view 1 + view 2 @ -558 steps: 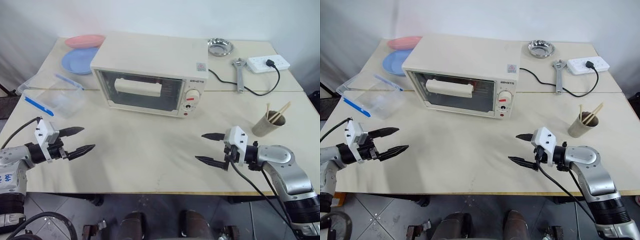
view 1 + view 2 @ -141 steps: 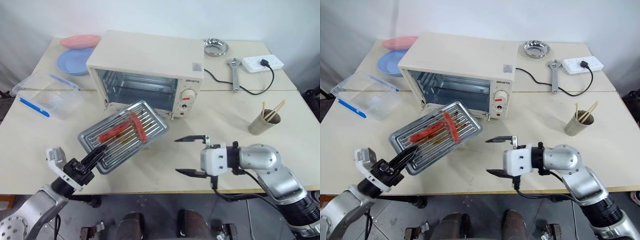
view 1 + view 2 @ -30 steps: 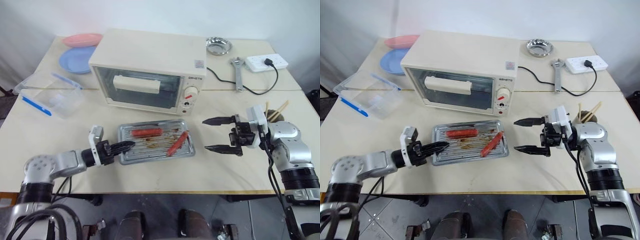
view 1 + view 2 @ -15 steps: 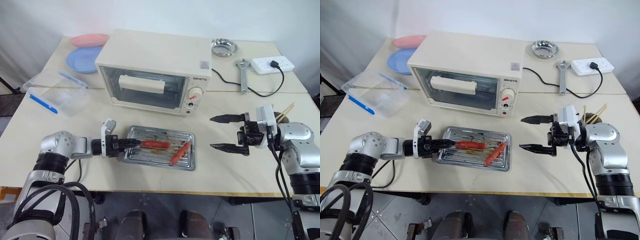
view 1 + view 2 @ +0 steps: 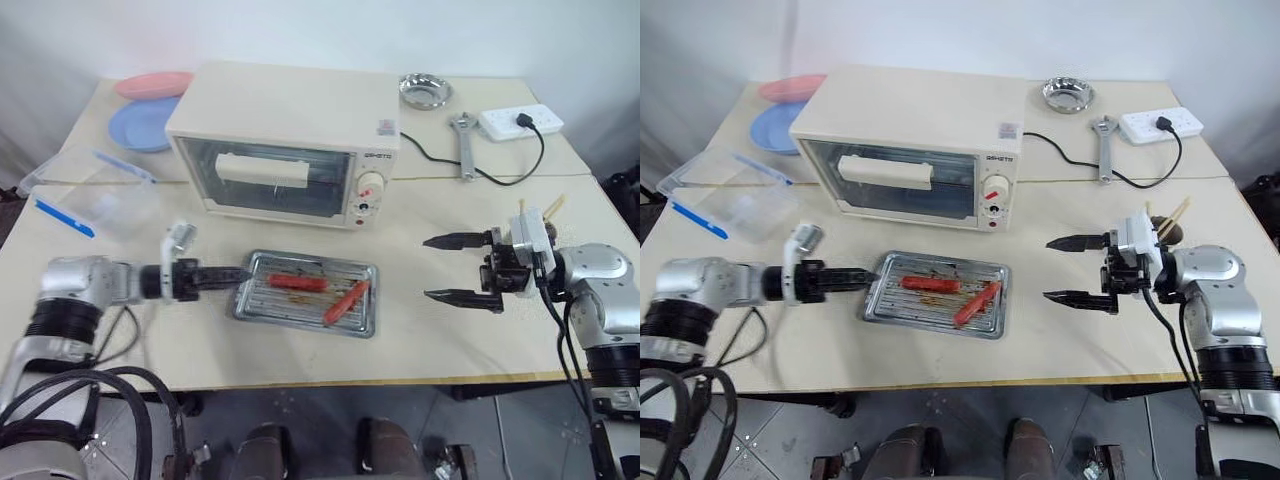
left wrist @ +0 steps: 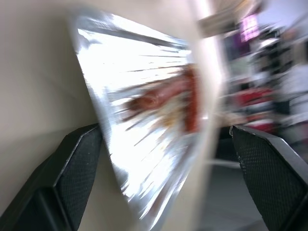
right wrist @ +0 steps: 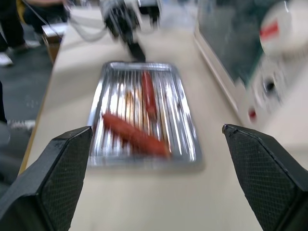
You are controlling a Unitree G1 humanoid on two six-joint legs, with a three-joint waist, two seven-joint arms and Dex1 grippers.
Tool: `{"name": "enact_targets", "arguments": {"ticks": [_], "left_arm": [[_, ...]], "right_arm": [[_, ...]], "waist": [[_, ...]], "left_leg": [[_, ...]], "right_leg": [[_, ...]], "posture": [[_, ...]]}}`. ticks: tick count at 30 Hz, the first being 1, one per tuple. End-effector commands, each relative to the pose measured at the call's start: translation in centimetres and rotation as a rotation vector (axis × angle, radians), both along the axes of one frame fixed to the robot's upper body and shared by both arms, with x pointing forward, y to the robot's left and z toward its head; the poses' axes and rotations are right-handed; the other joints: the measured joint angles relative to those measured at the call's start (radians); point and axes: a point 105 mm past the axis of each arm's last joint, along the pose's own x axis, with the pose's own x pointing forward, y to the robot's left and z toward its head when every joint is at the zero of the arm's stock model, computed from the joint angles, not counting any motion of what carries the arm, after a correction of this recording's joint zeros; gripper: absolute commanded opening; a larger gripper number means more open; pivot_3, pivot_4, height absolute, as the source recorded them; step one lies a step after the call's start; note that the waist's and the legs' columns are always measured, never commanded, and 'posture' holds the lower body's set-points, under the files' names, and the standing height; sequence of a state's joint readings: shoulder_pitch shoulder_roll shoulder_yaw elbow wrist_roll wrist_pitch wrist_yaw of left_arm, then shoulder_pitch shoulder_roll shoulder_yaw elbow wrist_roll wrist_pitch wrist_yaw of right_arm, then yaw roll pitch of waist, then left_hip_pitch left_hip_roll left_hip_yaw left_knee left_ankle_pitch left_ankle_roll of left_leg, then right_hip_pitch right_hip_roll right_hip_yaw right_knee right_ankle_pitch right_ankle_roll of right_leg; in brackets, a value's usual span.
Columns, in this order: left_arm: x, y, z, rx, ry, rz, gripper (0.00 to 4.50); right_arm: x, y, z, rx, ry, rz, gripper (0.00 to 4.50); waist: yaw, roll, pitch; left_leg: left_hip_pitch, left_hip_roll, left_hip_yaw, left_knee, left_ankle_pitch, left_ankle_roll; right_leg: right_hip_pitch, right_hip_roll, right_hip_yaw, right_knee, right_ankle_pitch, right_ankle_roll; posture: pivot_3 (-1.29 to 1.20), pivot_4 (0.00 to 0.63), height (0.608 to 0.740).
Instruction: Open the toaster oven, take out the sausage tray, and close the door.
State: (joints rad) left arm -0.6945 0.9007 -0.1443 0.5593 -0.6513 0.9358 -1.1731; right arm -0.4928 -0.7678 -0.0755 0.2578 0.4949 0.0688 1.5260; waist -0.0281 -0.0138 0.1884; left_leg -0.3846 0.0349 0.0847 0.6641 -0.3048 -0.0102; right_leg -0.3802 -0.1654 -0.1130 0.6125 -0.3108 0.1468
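Note:
The cream-white toaster oven (image 5: pixel 285 120) stands at the back of the table, its glass door (image 5: pixel 290 190) shut with the bar handle (image 5: pixel 262 170) across it. In front of it the silver sausage tray (image 5: pixel 262 303) lies flat on the table with two red sausages (image 5: pixel 283 282) in it. My left gripper (image 5: pixel 845 277) points at the tray's left rim; in the left wrist view its fingers (image 6: pixel 72 168) stand wide apart and open, with the tray ahead of them. My right gripper (image 5: pixel 426 268) hovers open to the right of the tray, holding nothing.
A clear plastic box with blue clips (image 5: pixel 85 195) sits at the left, with blue (image 5: pixel 140 125) and pink (image 5: pixel 152 84) plates behind it. A steel bowl (image 5: pixel 425 90), a wrench (image 5: pixel 462 145) and a power strip (image 5: pixel 520 120) lie at the back right. A cup of chopsticks (image 5: pixel 1165 222) stands behind my right gripper.
My left gripper has stayed open, rolled over and drawn back left off the tray's rim. The tray stays on the table. The right gripper has risen a little; the camera has shifted.

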Motion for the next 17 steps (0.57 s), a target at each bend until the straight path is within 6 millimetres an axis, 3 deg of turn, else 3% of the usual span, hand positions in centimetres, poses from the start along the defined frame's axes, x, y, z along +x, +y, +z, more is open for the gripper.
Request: {"name": "enact_targets", "arguments": {"ticks": [1,3,8,12,17], "left_arm": [[0.8,1.6,0.8,0.151,-0.352,-0.044,4.48],[0.2,2.2,0.8,0.230,-0.530,-0.125,4.48],[-1.7,4.2,-2.0,0.488,-0.677,-0.293,4.48],[-2.4,4.7,-1.3,0.371,-0.665,-0.242,4.48],[-2.5,5.4,-0.7,0.353,-0.698,-0.184,4.48]], "right_arm": [[0.1,0.5,-0.1,-0.020,-0.018,0.054,4.50],[0.4,0.6,-0.9,-0.058,-0.011,0.059,4.50],[1.0,1.0,-2.4,-0.125,-0.053,0.070,4.50],[1.7,1.5,-2.9,-0.096,-0.076,0.026,4.50],[2.4,1.1,-2.9,-0.052,-0.084,-0.067,4.50]], "waist": [[-0.001,0.001,0.000],[0.000,0.000,0.001],[0.001,-0.001,0.002],[0.000,-0.001,0.002],[0.000,-0.001,0.002]], "left_leg": [[0.000,0.000,0.001,0.000,0.000,0.000],[-0.002,0.000,0.003,0.000,0.000,0.000],[-0.007,0.000,0.008,0.000,-0.001,0.001],[-0.006,0.000,0.009,0.001,-0.001,0.002],[-0.006,0.002,0.010,0.002,-0.001,0.002]], "right_leg": [[-0.001,0.000,0.001,0.000,0.000,0.000],[-0.003,0.000,0.002,0.000,0.000,0.000],[-0.012,-0.001,0.002,0.003,0.000,0.000],[-0.012,-0.002,0.002,0.004,0.000,0.001],[-0.013,-0.002,0.002,0.008,0.000,0.001]], "posture": [[0.00,0.150,0.740],[0.00,0.150,0.740],[0.00,0.150,0.740],[0.00,0.150,0.740],[0.00,0.150,0.740]]}}
